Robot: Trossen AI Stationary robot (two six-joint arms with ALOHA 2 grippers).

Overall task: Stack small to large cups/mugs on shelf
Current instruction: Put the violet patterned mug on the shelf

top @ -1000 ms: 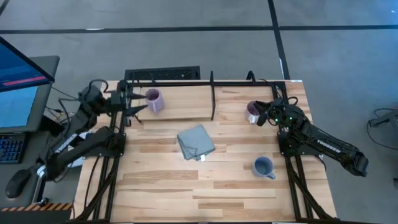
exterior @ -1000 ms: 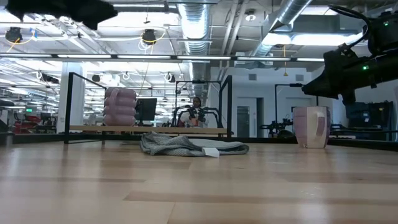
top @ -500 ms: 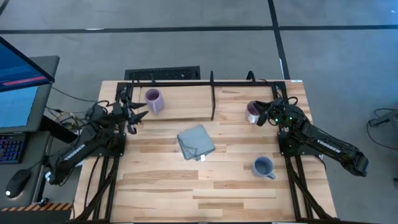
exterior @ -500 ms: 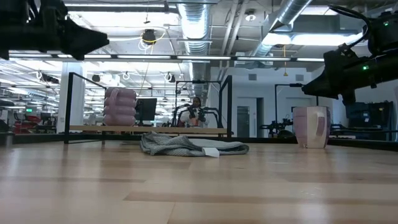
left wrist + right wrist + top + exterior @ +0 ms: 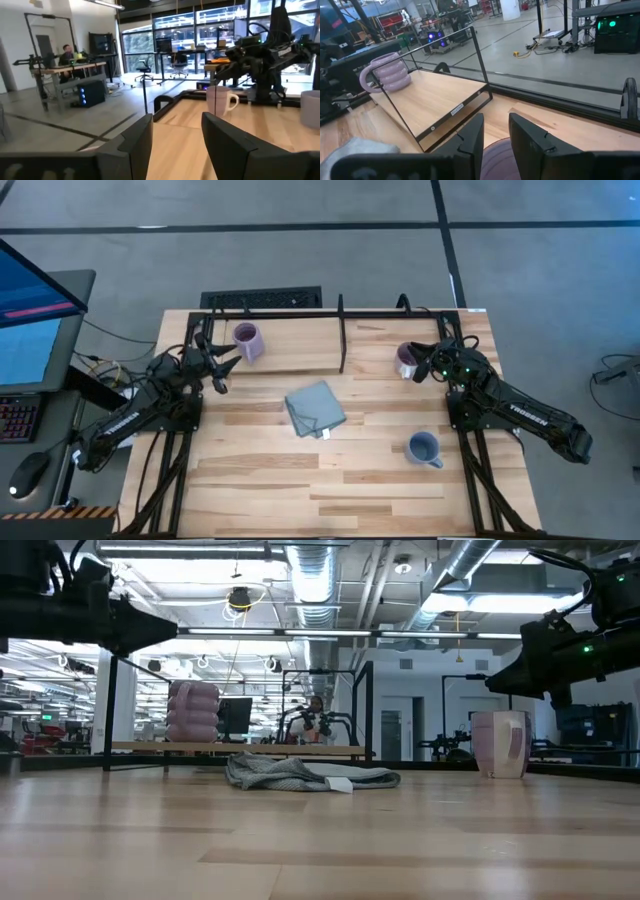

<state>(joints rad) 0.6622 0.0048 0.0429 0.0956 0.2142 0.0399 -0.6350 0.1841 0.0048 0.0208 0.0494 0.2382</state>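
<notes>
High view: the light purple mug [image 5: 247, 341] stands on the shelf [image 5: 300, 345] at far left; the left tool [image 5: 222, 362] hovers beside it, fingers spread and empty, while the right tool [image 5: 424, 362] poises over the darker purple mug [image 5: 406, 359] — holding still. Low view: that mug [image 5: 500, 744] stands upright on the counter [image 5: 320, 840], right of the cloth [image 5: 300, 773]. Right wrist view: fingers [image 5: 470, 137] spread, its purple rim between them — the ribbed light purple mug [image 5: 387, 74] far across.

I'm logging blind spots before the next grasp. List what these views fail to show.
- Darker purple mug: in the high view the right gripper overlaps its rim. In the right wrist view the bottom edge cuts it off, so contact is unclear.
- Blue-grey mug: absent from the low view, and too small in the high view to see inside.
- Left gripper: in the low view it is a dark silhouette cut off by the left edge.
</notes>
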